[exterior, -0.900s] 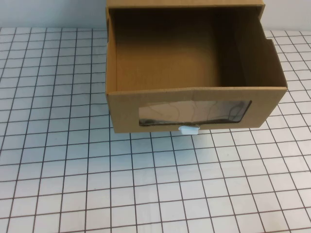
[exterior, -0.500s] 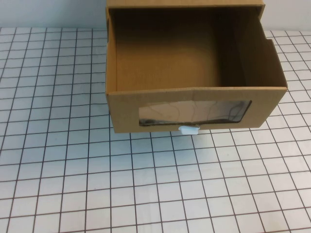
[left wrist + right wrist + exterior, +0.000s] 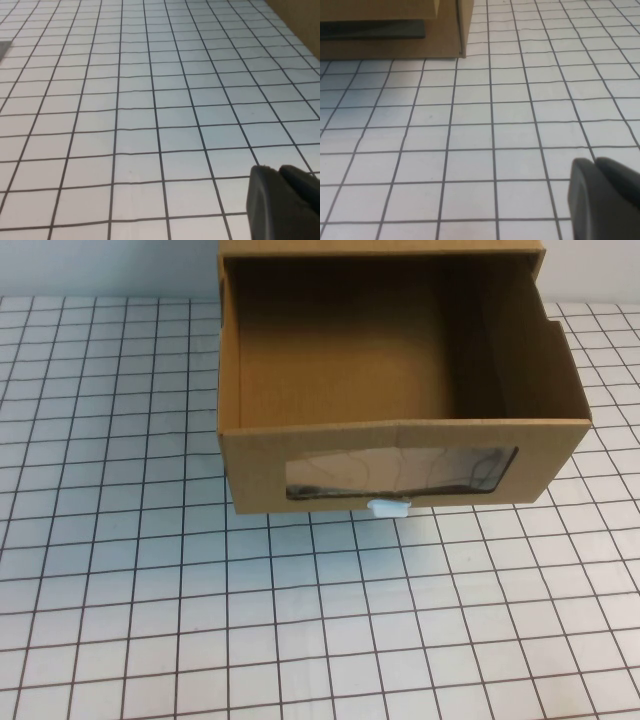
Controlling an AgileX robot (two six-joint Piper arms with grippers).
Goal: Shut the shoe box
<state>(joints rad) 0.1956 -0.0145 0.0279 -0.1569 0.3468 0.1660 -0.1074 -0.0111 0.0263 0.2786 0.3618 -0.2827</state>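
Note:
The brown cardboard shoe box (image 3: 400, 455) stands at the back middle of the table. Its drawer is pulled out toward me and is empty inside. A clear window (image 3: 400, 472) fills its front and a small white knob (image 3: 389, 506) sits just below it. A corner of the box shows in the right wrist view (image 3: 390, 30) and a sliver of it in the left wrist view (image 3: 300, 15). Neither arm shows in the high view. My left gripper (image 3: 280, 172) is shut, low over the grid mat. My right gripper (image 3: 595, 165) is shut, low over the mat, well short of the box.
A white mat with a black grid (image 3: 300, 640) covers the table all round the box. The outer sleeve (image 3: 380, 248) of the box rises behind the drawer at the back edge.

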